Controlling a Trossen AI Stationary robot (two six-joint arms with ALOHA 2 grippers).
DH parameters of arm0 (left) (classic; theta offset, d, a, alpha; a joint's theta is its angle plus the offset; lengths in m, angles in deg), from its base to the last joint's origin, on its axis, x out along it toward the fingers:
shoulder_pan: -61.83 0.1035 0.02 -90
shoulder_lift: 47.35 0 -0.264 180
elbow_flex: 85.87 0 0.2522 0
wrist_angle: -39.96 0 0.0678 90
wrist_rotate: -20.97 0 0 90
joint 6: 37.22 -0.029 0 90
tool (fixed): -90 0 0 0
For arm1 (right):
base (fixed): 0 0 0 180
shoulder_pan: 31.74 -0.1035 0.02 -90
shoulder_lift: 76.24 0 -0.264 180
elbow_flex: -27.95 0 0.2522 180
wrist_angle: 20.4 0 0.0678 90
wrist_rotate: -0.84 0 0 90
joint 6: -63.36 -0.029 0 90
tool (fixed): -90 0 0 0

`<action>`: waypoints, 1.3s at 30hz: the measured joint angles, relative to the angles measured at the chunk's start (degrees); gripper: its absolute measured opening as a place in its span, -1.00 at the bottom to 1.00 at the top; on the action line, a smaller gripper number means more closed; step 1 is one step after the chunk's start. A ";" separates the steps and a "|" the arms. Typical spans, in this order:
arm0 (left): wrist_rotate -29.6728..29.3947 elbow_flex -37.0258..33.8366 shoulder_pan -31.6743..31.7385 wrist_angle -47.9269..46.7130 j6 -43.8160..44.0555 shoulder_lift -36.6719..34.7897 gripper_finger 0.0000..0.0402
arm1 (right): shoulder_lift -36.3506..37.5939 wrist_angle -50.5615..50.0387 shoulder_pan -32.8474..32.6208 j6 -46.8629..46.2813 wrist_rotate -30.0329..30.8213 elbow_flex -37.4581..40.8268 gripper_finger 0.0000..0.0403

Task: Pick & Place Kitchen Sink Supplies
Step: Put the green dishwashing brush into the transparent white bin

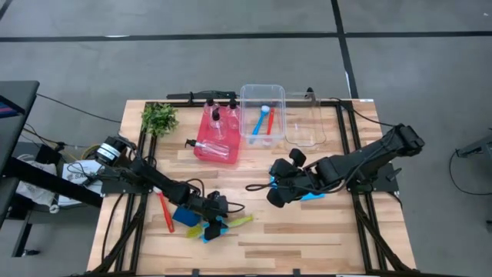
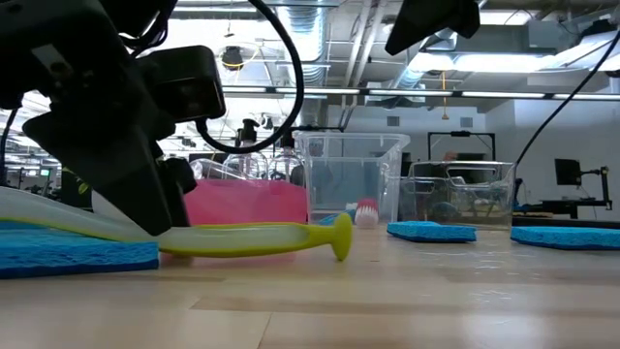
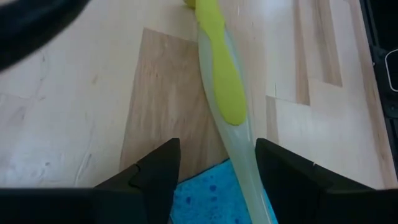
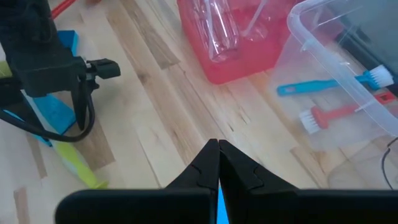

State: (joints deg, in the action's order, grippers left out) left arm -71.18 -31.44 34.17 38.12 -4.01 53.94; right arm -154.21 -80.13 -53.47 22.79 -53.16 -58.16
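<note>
A yellow-green brush [image 1: 232, 223] lies on the table near its front, one end resting on a blue sponge [image 1: 184, 217]. My left gripper [image 1: 215, 209] is low over the brush and open. In the left wrist view its fingers [image 3: 155, 180] stand on either side of the brush's pale handle [image 3: 244, 163], which runs closer to one finger. A red brush [image 1: 164, 212] lies beside the sponge. My right gripper [image 1: 275, 192] is shut on nothing and held above the table's middle. Another blue sponge [image 1: 312, 196] lies beneath that arm. My left gripper comes down from above with its open fingers across the yellow-green brush's handle [image 3: 244, 163]. I cannot tell whether a finger touches it. The brush lies flat, its end on the blue sponge [image 3: 211, 196].
At the far side stand a red tray [image 1: 201, 148] holding clear bottles [image 1: 217, 148], a clear bin [image 1: 263, 94] with a blue brush [image 1: 261, 123] and a red brush, and a second clear bin [image 1: 306, 123]. A leafy plant [image 1: 159, 117] stands at the far left. The table's near right shows bare wood.
</note>
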 joint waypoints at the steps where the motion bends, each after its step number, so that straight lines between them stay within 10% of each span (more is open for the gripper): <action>1: 0.07 0.00 0.00 0.11 0.00 -0.15 0.05 | 0.00 -0.15 0.00 0.00 -0.01 0.00 -1.00; 20: -5.08 -0.43 4.52 -1.98 -7.47 -5.19 -0.97 | 0.00 -0.28 0.00 -1.53 -0.16 0.00 -1.00; 31: -9.77 -0.28 5.85 -0.85 -13.61 -14.29 -0.95 | 0.00 -0.28 0.00 -2.45 -0.16 0.00 -1.00; 39: -8.26 -0.26 5.65 -0.64 -16.75 -12.35 -0.52 | 0.00 -0.28 0.00 -2.60 -0.19 0.00 -1.00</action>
State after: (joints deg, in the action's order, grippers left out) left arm -79.45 -31.70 39.82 37.48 -20.77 41.60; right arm -154.21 -80.40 -53.47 20.19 -53.34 -58.16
